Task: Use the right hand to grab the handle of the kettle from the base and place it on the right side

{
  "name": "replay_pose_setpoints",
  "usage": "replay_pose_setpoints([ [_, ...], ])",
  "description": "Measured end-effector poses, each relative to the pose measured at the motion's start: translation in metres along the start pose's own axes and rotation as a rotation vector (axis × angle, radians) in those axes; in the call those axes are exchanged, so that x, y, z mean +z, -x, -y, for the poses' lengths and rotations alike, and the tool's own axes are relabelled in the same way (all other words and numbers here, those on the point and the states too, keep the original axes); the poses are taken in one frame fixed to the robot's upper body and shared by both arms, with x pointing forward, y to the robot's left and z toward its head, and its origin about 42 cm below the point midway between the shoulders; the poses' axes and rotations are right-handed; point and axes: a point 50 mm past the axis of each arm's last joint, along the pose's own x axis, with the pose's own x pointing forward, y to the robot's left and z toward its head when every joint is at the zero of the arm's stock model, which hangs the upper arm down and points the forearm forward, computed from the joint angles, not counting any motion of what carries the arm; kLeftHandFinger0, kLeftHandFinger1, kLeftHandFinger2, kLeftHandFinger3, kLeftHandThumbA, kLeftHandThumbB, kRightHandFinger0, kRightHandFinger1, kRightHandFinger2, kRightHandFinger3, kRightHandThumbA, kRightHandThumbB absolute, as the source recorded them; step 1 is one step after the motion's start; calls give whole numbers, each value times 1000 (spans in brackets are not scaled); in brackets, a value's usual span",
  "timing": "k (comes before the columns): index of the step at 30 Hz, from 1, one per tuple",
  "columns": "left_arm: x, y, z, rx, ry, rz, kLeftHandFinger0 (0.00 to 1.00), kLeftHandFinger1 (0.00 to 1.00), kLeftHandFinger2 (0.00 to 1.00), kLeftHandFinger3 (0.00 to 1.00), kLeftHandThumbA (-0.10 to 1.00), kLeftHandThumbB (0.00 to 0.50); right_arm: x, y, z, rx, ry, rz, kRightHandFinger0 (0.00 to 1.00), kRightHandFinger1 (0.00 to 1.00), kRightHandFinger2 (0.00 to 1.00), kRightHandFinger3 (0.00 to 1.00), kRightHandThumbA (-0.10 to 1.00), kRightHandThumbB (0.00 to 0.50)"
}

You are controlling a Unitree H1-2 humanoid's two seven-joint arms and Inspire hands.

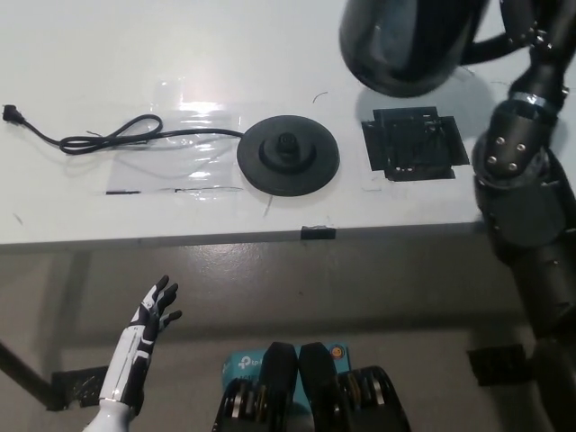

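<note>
The black kettle (409, 40) hangs in the air at the top right, above and to the right of its round black base (288, 155), which sits bare on the white table (135, 45). My black right hand (526, 20) is shut on the kettle's handle (486, 49) at the picture's upper right edge, partly cut off. Just under the kettle a black taped square (414, 144) marks the table to the right of the base. My white left hand (153, 312) rests open below the table's front edge at the lower left.
The base's black cord (108, 137) runs left across a clear plastic sheet (171, 153) to a plug (13, 112). A small black tape piece (318, 232) sits on the table's front edge. Floor lies below the edge.
</note>
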Motion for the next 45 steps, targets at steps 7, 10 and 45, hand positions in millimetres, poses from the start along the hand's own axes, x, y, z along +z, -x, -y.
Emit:
replay_pose_setpoints([
  [7,-1,0,0,0,0,-2,908,1000,1000,1000,1000,500,-22,6,10,43,90,-11,0,115,668,669,-100,64],
  [10,-1,0,0,-1,-1,-2,911,1000,1000,1000,1000,500,-27,12,11,53,98,-20,0,148,674,714,-100,69],
  [45,-5,9,1,1,1,-23,914,1000,1000,1000,1000,500,-79,64,28,109,208,-124,0,33,487,606,-100,87],
])
